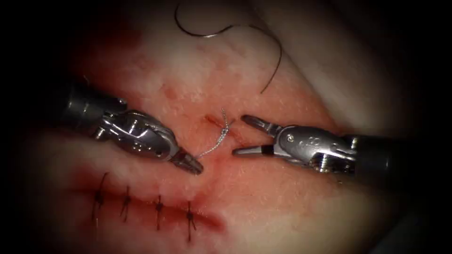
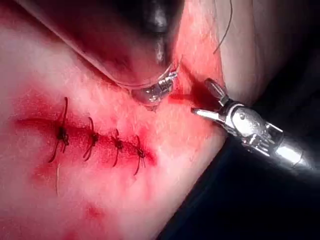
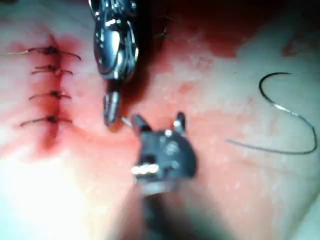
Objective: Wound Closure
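The left tool point(image 1: 192, 164) grips one thread point(image 1: 215, 146); the right tool point(image 1: 245, 135) gapes empty at three o'clock. Four stitches point(image 1: 159, 207) lie at seven o'clock; one needle point(image 1: 200, 29) at twelve.

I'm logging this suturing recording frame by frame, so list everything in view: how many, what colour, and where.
tissue: one piece, pale pink, under everything.
open cut: one, red, short, between the two tool tips.
stitched cut: one, red, nearer the camera, to the left of the open cut.
stitches: four, dark, in a row across the stitched cut.
thread: one strand, pale and twisted, rising from the open cut to the left tool's tip.
needle: one, dark, curved, lying on the tissue beyond the open cut, held by neither tool.
red fluid: stains around both cuts.
left tool: one, silver, jaws shut on the thread, left of the open cut.
right tool: one, silver, jaws open, holding nothing, right of the open cut.
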`<state>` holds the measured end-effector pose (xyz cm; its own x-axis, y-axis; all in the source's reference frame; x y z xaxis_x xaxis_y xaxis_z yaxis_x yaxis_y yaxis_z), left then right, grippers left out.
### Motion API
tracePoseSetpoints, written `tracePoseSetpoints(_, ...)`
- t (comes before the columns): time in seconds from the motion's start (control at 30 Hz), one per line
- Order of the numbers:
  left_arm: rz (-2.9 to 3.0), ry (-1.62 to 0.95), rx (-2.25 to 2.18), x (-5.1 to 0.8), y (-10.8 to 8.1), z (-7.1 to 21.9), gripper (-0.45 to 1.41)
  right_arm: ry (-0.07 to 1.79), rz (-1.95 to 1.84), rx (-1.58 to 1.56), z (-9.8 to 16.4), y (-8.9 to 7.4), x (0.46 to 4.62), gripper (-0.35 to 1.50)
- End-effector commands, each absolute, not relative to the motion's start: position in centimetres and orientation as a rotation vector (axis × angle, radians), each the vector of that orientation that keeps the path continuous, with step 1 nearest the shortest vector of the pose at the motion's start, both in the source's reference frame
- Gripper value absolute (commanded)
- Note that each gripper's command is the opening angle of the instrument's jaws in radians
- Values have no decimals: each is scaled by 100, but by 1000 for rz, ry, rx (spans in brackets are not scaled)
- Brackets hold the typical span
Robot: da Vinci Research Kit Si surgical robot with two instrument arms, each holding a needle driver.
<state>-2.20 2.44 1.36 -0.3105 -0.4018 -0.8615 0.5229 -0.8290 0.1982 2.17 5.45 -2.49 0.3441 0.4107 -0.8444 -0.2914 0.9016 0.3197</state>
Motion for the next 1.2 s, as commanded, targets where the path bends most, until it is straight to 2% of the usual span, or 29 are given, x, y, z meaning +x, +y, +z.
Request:
tracePoseSetpoints(0.03,-2164,156,1375,-225,243,137,-35,1131,418,107,-246,540,229,138)
tracePoseSetpoints(0.33,-2177,125,1390,-227,254,122,-35,1110,321,3,-243,541,244,137)
tracePoseSetpoints(0.73,-2191,124,1396,-233,258,107,-35,1083,253,-41,-217,529,286,135)
tracePoseSetpoints(0.93,-2197,122,1396,-237,255,101,-35,1076,219,-80,-216,532,306,128)
tracePoseSetpoints(1.2,-2199,121,1395,-237,255,100,-35,1082,217,-89,-213,535,311,128)
